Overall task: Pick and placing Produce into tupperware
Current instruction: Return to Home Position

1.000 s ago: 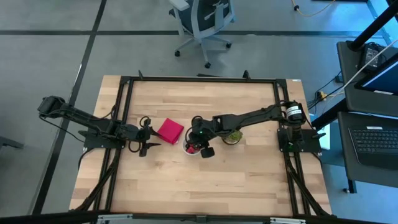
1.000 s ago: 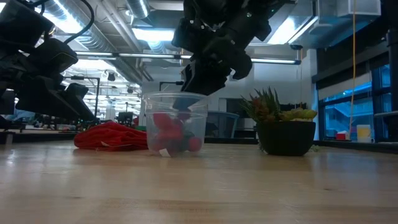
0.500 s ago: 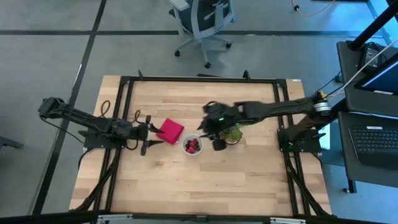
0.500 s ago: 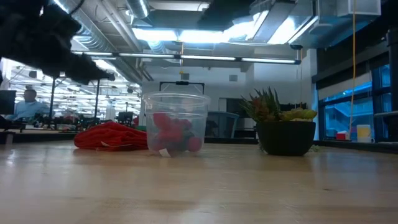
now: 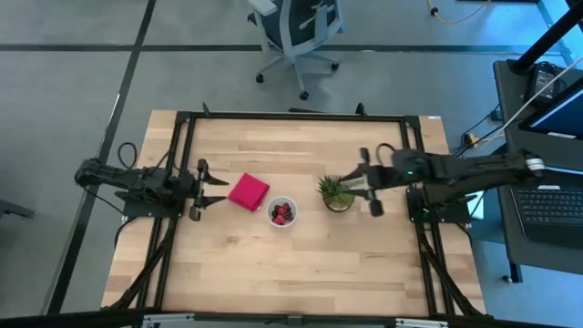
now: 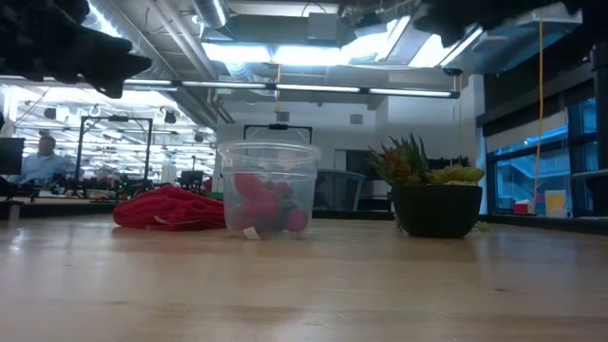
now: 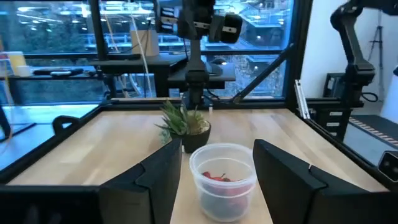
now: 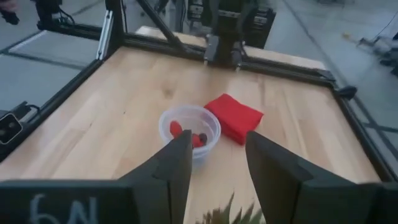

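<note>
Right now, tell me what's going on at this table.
Nothing is being held. The tupperware stands mid-table with the red and dark produce inside it, and no loose fruit shows on the table. The left gripper is open and empty, next to the red square piece and facing the container. The right gripper is open and empty, beside the potted plant. By the look of it, the loading is done.
</note>
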Robot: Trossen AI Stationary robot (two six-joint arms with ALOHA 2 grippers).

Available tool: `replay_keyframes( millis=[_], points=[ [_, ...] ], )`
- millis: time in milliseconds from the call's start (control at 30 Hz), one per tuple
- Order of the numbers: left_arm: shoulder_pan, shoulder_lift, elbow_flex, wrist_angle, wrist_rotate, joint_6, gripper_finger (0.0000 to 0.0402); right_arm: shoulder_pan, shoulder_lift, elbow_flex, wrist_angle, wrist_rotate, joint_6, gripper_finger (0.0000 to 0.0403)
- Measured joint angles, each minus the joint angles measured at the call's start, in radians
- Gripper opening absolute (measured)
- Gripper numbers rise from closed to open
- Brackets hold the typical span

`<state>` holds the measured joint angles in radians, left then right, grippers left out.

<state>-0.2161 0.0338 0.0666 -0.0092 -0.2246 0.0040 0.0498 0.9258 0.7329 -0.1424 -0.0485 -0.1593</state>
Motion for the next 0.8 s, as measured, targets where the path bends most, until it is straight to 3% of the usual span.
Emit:
replay_keyframes(
  millis=[233,400,800],
  points=[
    [0.023,-0.032,0.008,-0.048,-0.109,0.033,0.0192,-0.002,-0.31,-0.203,0.035,0.008,0.004,0.0152],
    [0.071,-0.032,0.008,-0.047,-0.109,0.052,0.0192,-0.025,-0.485,-0.3,0.016,0.076,0.002,0.0152],
    [0.21,-0.031,0.008,-0.061,-0.107,0.058,0.0192,-0.128,-0.761,-0.475,-0.01,0.111,-0.028,0.0152]
  ],
)
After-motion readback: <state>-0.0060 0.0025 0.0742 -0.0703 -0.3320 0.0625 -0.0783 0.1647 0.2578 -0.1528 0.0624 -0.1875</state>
